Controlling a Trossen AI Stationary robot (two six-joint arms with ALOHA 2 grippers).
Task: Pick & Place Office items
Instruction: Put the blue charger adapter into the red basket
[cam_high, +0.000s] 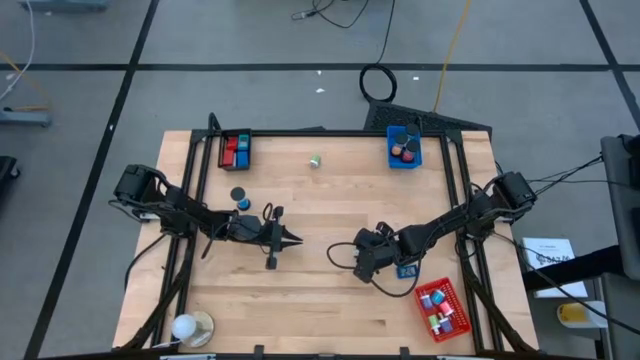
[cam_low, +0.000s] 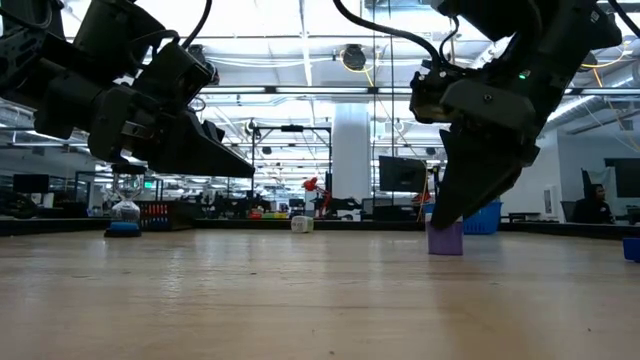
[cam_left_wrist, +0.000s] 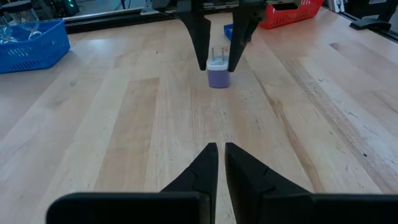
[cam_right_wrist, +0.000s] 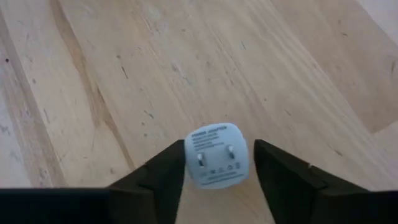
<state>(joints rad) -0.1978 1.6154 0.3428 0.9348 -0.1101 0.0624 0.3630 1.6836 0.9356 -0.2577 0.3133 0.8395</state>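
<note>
A small purple-and-white plug adapter (cam_left_wrist: 217, 73) stands upright on the table, prongs up; it also shows in the right wrist view (cam_right_wrist: 216, 155) and the low view (cam_low: 445, 240). My right gripper (cam_right_wrist: 217, 165) is open just above the table at mid-right, pointing down, with one finger on each side of the adapter's top. In the high view this gripper (cam_high: 357, 256) hides the adapter. My left gripper (cam_left_wrist: 221, 158) is shut and empty. It hovers at the table's middle left (cam_high: 292, 238), pointing toward the adapter. My right gripper comes at the adapter from above, with its fingers (cam_right_wrist: 165, 171) to either side. One finger lies close against the adapter's side (cam_right_wrist: 188, 155) and the other stands off with a gap. I cannot tell whether the near one touches. The adapter stands on the table.
A blue tray (cam_high: 404, 158) with items stands far right, and a red and black tray (cam_high: 235, 150) far left. A red basket (cam_high: 442, 310) with several items is near right. A green-white item (cam_high: 315, 160), blue and black discs (cam_high: 240, 197) and a blue item (cam_high: 407, 270) lie loose. A round white and tan object (cam_high: 190, 327) sits near left.
</note>
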